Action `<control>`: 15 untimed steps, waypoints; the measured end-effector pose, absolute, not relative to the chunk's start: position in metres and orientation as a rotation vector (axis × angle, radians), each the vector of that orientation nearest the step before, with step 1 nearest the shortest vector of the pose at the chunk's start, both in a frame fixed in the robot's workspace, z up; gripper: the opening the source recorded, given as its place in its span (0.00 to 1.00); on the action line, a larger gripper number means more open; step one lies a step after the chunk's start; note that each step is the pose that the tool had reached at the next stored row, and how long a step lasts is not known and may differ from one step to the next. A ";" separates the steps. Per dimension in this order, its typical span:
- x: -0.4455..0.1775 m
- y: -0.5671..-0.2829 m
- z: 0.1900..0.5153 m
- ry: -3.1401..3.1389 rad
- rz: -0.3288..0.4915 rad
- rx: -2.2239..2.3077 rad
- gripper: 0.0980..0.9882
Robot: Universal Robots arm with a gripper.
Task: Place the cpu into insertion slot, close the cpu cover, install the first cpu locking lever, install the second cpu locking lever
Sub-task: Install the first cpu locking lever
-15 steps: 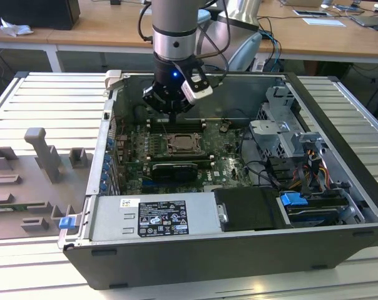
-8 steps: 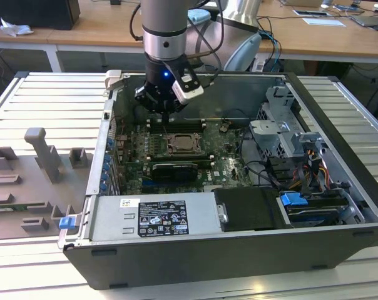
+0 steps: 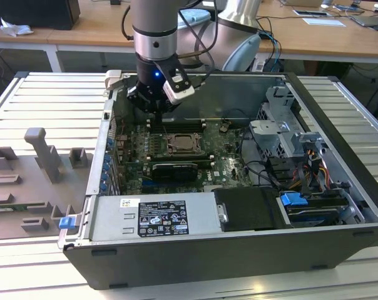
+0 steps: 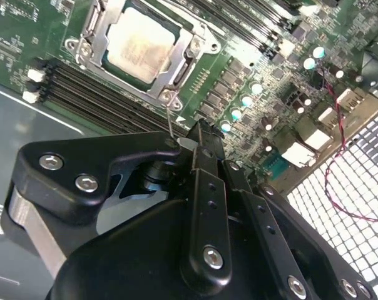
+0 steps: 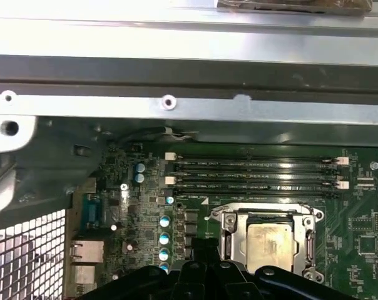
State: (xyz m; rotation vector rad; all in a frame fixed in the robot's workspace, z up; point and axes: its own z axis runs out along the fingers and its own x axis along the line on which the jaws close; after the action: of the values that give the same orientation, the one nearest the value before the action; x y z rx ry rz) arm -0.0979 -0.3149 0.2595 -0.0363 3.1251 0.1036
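Gripper [image 4: 195, 132]: jaws closed together at tip of thin lever [image 4: 170, 120]; hold unconfirmed.
Chip [image 3: 179, 144]: seated under lowered metal cover [image 4: 94, 34], green board [image 4: 26, 37], middle of exterior view.

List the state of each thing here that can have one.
cpu: seated, face up, framed by the cover.
cpu cover: closed down around the cpu.
locking lever: raised, unlatched, standing up from the cover's corner.
gripper: shut, at the lever's upper end.
computer case: side open.
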 end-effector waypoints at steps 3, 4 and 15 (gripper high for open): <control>-0.101 -0.314 0.259 3.125 0.109 -0.036 0.01; -0.103 -0.314 0.259 3.125 0.111 -0.036 0.01; -0.106 -0.300 0.259 3.125 0.116 -0.037 0.01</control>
State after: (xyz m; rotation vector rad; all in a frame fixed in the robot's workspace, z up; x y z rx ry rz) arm -0.1065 -0.3001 0.2586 -0.0367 3.1246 0.1160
